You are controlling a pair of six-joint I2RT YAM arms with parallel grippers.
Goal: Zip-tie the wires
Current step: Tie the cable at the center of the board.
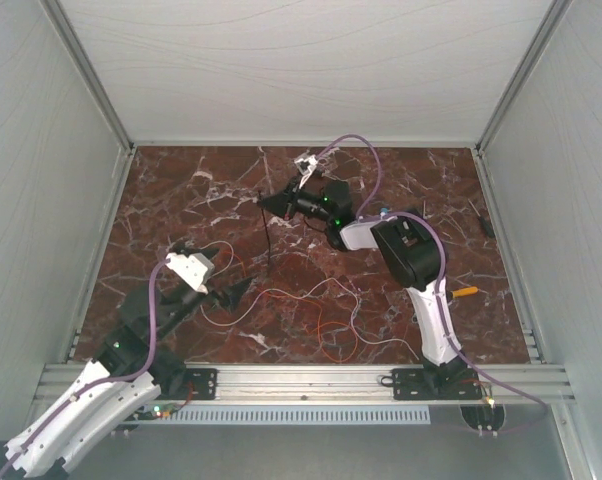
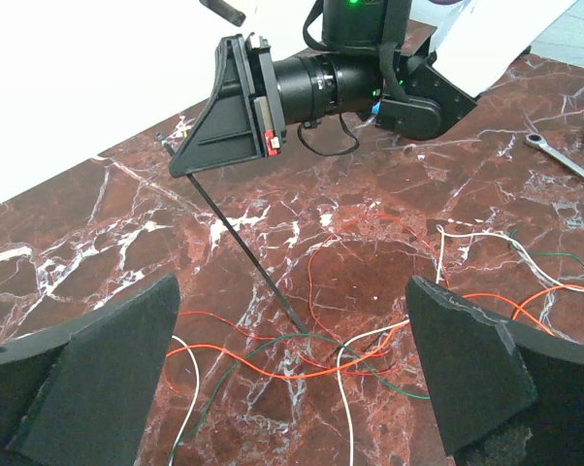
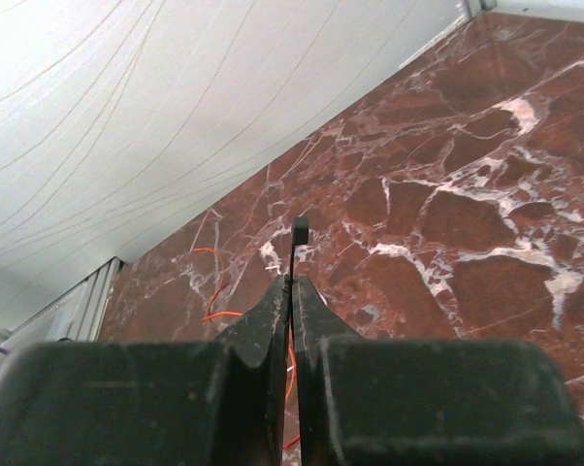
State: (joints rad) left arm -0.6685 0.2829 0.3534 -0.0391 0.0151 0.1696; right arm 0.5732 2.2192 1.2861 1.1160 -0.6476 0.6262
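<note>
Left fingers [image 2: 88,388] above wires [image 2: 321,348], strip [image 2: 239,243], wrench [image 2: 562,160]

A red-brown marble desk [image 1: 181,200] lies inside pale white panelled walls [image 1: 41,150]. Thin orange-red, white and green wires [image 1: 311,291] sprawl loosely across its near middle. The left gripper [image 1: 237,291] points right, at the tangle's left edge. Farther back, the right gripper [image 1: 265,203] narrows to a point on a thin black strip [image 1: 267,245], which runs toward the wires.
</note>
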